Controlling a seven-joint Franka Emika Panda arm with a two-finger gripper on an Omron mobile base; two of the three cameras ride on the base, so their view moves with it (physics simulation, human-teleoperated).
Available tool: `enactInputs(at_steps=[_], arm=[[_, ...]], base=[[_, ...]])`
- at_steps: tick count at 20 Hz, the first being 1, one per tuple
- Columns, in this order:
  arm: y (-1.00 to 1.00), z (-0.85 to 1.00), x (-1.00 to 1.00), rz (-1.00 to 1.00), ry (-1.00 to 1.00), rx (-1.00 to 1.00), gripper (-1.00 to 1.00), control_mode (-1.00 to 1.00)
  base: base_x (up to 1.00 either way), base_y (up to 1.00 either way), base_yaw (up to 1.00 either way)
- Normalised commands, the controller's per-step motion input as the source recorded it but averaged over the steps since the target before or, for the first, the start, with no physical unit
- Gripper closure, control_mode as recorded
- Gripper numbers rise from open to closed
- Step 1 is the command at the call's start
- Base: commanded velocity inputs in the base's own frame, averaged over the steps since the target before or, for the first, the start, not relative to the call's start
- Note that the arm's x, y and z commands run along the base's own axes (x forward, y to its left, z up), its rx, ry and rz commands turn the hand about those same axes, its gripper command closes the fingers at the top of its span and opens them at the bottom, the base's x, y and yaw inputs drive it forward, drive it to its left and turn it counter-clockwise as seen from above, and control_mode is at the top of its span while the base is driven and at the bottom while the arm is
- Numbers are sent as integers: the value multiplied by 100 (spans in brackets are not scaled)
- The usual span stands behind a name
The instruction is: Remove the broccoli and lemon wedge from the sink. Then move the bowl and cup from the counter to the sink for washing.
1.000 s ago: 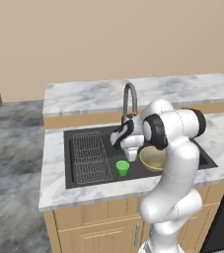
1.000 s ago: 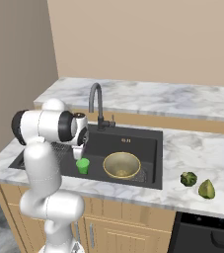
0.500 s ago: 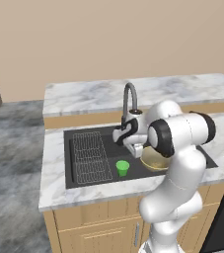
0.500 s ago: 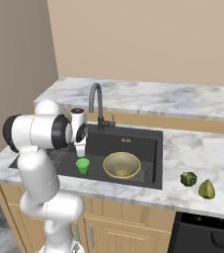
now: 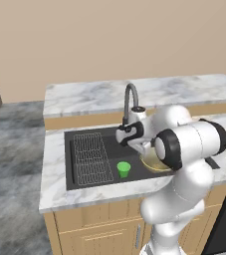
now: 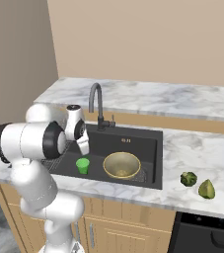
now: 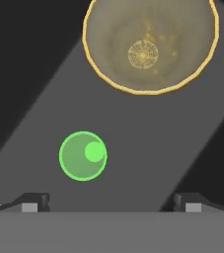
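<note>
The arm rose from the base in front of the cabinets, bent at a high elbow and reached forward and down over the sink (image 5: 84, 180). The gripper (image 7: 111, 201) hung above the basin, pointing down, its jaws spread wide with nothing between them. In the hand view one fingertip stood at each lower corner, and the cup (image 7: 83, 155) lay between and beyond them, apart from both.

The cup (image 5: 124, 169) was small, bright green and upright on the black sink floor, beside the wire rack (image 5: 90, 156). The bowl (image 6: 122, 164) sat in the basin just beside the cup (image 6: 83, 165), wide, tan-yellow, glossy inside, with a brighter yellow rim; from above its centre showed a round patterned disc (image 7: 142, 54). The arm hid most of the bowl in the left base view.

The broccoli (image 6: 188, 179) and the lemon (image 6: 206, 189) rested side by side on the marble counter (image 6: 192, 148), right of the sink and well apart from it.

No readable writing showed on anything.
</note>
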Motion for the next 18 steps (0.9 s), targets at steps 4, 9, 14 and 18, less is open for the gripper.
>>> enactInputs(at_steps=[4, 9, 14, 18], arm=[[-16, 29, -27, 24, -10, -10, -100, -100], [-14, 28, -26, 26, -7, -8, -100, -100], [-16, 23, -29, 27, -5, -5, -100, -100], [-14, 23, -30, 23, -6, -4, -100, -100]], base=[[0, 0, 0], [0, 0, 0], [0, 0, 0], [0, 0, 0]])
